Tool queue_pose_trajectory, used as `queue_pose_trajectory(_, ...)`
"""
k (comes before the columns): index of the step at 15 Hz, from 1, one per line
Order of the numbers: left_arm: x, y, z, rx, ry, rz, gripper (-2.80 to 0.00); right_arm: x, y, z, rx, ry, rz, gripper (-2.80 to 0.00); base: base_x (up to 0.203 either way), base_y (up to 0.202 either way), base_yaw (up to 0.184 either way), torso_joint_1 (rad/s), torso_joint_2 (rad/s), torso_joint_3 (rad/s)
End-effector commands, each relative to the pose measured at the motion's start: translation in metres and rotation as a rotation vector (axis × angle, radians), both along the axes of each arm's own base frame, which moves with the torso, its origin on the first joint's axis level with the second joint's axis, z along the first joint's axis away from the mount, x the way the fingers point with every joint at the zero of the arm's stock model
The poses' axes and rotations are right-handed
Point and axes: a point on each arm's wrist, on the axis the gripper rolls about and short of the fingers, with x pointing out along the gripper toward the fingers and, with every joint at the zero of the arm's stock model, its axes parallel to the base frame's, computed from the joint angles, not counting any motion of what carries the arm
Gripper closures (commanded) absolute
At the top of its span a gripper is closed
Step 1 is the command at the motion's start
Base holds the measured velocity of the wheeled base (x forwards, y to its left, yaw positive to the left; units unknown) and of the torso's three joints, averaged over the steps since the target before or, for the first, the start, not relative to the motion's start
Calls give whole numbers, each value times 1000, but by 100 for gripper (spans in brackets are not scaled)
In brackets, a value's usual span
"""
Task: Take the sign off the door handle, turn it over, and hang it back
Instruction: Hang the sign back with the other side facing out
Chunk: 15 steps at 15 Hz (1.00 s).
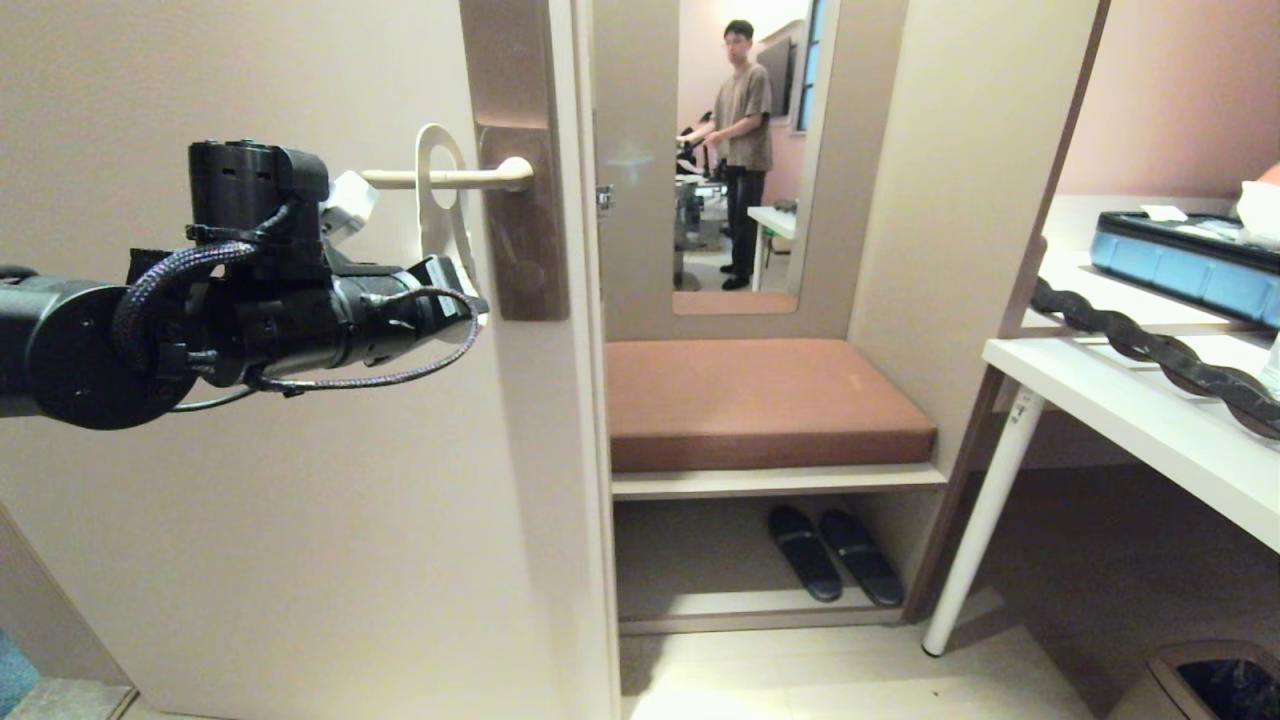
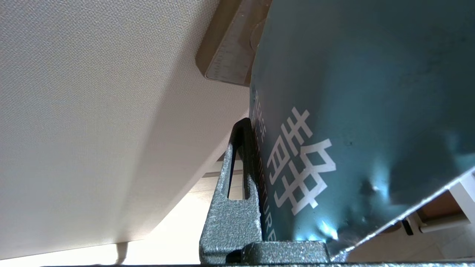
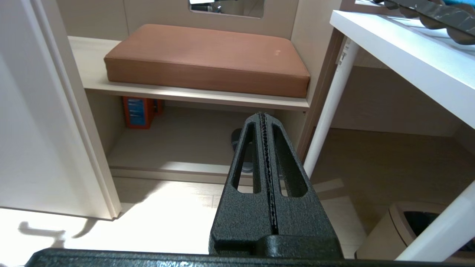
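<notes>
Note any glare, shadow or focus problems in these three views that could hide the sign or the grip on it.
Head view: evenly lit; the left gripper covers the sign's lower end. Left wrist view: the sign fills the right half of the frame, with small glare spots near its lower edge, lettering legible. Right wrist view: floor blown out by bright light; the shut right gripper is sharp.

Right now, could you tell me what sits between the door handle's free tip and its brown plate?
The white sign's loop hangs around the cream lever handle there, shown in the head view.
</notes>
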Motion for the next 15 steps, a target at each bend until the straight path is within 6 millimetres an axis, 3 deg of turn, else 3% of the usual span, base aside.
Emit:
queue_pose_trajectory(1,-5,-6,3,-1,-8,-6,0,0,0,0,-1,0,2,0,0,0,0,0,0,0)
queue_pose_trajectory(7,-14,-18,4,-1,-12,-42,0,0,0,0,-1,0,2,0,0,0,0,0,0,0)
queue_pose_trajectory(15,-18,-17,-4,6,3,-37,0,0,0,0,-1,0,2,0,0,0,0,0,0,0)
